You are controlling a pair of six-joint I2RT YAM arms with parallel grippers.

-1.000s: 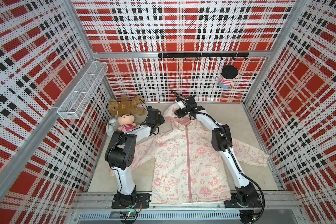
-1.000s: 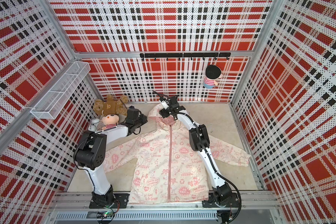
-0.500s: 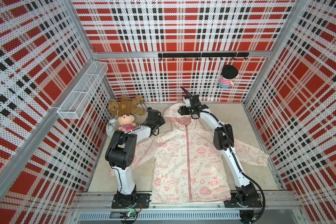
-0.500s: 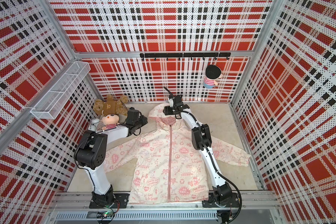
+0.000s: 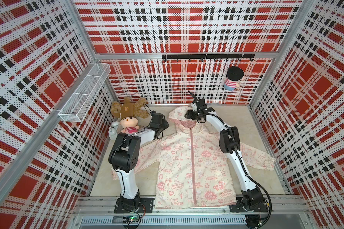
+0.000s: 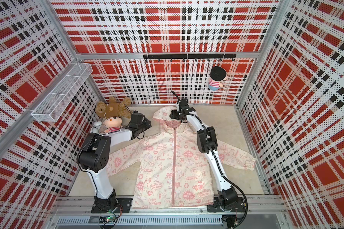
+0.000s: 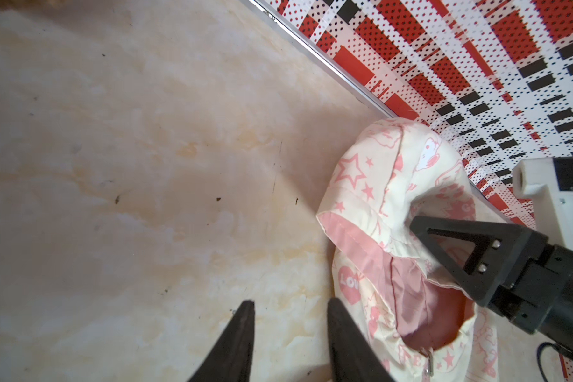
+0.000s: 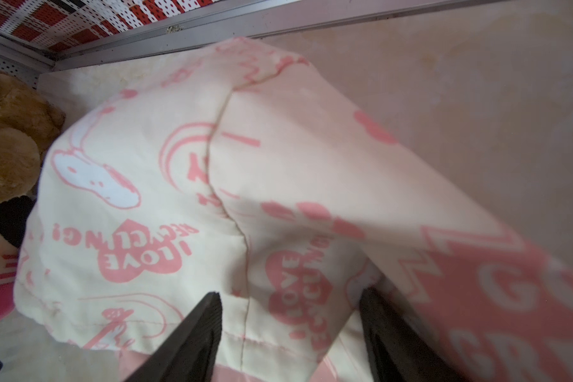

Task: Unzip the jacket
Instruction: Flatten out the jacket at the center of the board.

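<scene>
Jacket (image 5: 175, 170): flat mid-table, hood (image 5: 178, 116) far.
Zipper (image 5: 192, 158): shut hem to collar; down the middle.
Right gripper (image 8: 290, 297): jaws apart astride hood.
Left gripper (image 7: 290, 302): jaws parted, empty, left of hood.

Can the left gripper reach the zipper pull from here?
Probably yes: the left gripper is open over bare table beside the hood, the zipper pull lies exposed close by, and the right gripper straddles the hood, off that path.
</scene>
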